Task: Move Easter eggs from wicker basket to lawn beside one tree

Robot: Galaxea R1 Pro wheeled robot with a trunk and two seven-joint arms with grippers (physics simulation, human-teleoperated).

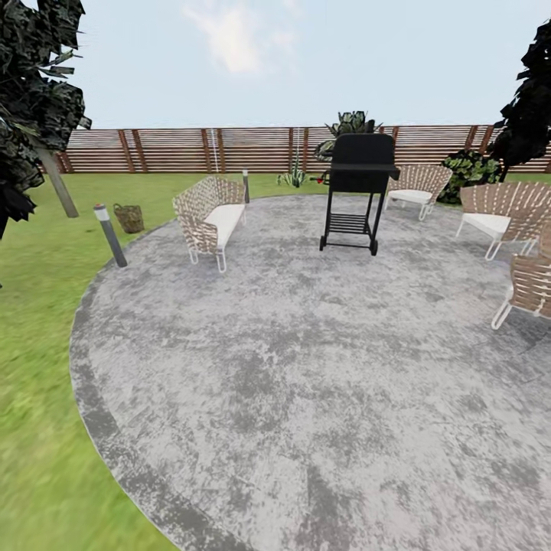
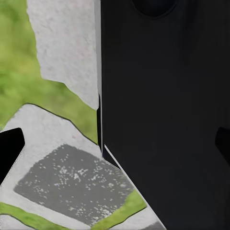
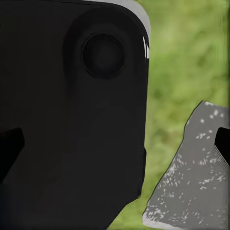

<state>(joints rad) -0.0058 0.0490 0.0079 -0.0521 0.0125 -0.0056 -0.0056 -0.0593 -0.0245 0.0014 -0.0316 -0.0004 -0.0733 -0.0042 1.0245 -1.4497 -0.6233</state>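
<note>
The small wicker basket (image 1: 128, 218) stands on the lawn (image 1: 46, 321) at the far left, just beyond the patio rim. What it holds cannot be seen from here, so the Easter eggs are hidden. Close behind it rises a tree (image 1: 59, 187) with a pale leaning trunk and a dark crown. In the left wrist view my left gripper (image 2: 115, 148) is open, its dark fingertips (image 2: 9, 153) wide apart in front of my black body. The right gripper (image 3: 115, 146) is also open and empty, with grass and paving stone behind it.
A round grey stone patio (image 1: 306, 367) lies ahead. On it stand a black grill (image 1: 356, 191), a wicker bench (image 1: 210, 218) and wicker chairs (image 1: 490, 214) at the right. A short lamp post (image 1: 111, 233) stands at the patio edge near the basket. A wooden fence (image 1: 191, 149) closes the back.
</note>
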